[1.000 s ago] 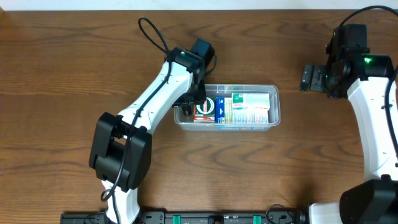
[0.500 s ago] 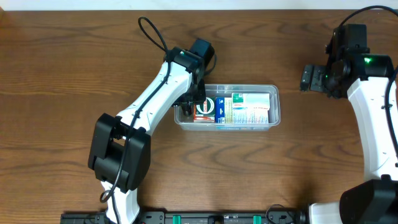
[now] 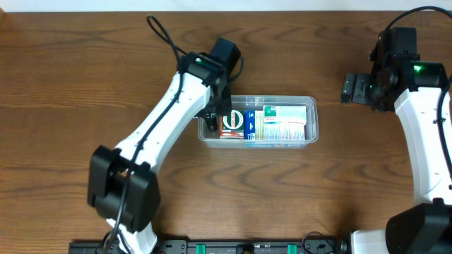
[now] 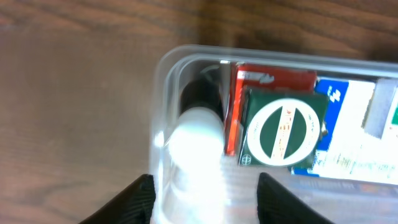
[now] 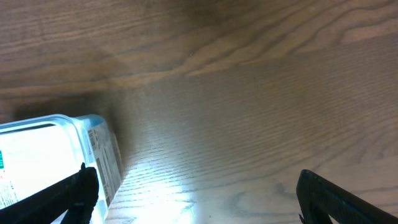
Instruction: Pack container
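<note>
A clear container (image 3: 311, 134) is seen mid-counter (image 3: 70, 77), packed with boxes (image 3: 279, 123); a black bottle with a white cap (image 4: 195, 146) is laid at its left end; the left claw (image 4: 205, 196) has been eased apart and lifted slightly since a moment ago, nothing gripped or touched, so release is judged complete; the right claw (image 5: 196, 190) is held wide apart, empty, right of the container.

No legible text anywhere, print on the boxes (image 3: 282, 121) inside the container (image 3: 315, 123) too blurred
</note>
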Robot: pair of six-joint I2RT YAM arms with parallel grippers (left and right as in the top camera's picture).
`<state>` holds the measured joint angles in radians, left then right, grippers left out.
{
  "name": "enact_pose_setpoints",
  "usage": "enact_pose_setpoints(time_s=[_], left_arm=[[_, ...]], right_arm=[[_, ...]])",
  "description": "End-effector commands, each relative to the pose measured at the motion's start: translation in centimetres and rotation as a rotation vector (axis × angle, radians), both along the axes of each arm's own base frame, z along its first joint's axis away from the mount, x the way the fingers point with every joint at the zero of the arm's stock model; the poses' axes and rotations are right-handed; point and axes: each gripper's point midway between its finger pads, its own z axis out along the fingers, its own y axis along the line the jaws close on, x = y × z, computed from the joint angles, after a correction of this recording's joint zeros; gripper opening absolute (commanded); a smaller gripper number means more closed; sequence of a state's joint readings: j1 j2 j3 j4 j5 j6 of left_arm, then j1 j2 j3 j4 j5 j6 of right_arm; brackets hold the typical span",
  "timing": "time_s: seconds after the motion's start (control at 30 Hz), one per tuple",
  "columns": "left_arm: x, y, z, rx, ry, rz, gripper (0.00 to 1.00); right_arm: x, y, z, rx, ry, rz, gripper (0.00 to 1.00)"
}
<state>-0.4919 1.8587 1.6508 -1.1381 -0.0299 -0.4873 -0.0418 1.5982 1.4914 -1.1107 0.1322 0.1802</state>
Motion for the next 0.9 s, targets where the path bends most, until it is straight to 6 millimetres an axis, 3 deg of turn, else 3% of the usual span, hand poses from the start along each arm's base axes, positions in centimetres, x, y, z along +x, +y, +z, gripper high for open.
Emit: enact_pose_setpoints(time_s=[0.0, 0.03, 0.07, 0.1, 0.47, 0.57, 0.77, 0.87], left_arm=[[-0.4, 0.5, 3.7, -0.023, -0.068, -0.016, 0.65], [-0.8, 0.7, 4.3, -0.022, -0.069, -0.024, 0.77], [-1.4, 1.0, 5.1, -0.022, -0.073, -0.035, 0.96], [-1.9, 1.3, 5.8, -0.025, -0.082, -0.041, 0.98], [-5.9, 3.4, 14.9, -0.125, -0.313, -0.085, 0.98], [-8.6, 4.8, 16.8, -0.14, -0.343, -0.084, 0.98], [-11.3, 6.3, 20.0, -0.192, -0.452, -0.082, 0.98], [-13.0, 7.2, 20.6, -0.199, -0.465, -0.081, 0.98]], right_arm=[[0.1, -0.4, 1.3, -0.008, -0.037, -0.027, 0.99], [0.1, -0.4, 1.3, -0.008, -0.037, -0.027, 0.99], [0.1, -0.4, 1.3, -0.008, -0.037, -0.027, 0.99], [0.1, -0.4, 1.3, -0.008, -0.037, -0.027, 0.99], [0.1, -0.4, 1.3, -0.008, -0.037, -0.027, 0.99], [0.1, -0.4, 1.3, -0.008, -0.037, -0.027, 0.99], [0.1, -0.4, 1.3, -0.008, -0.037, -0.027, 0.99], [0.1, -0.4, 1.3, -0.008, -0.037, -0.027, 0.99]])
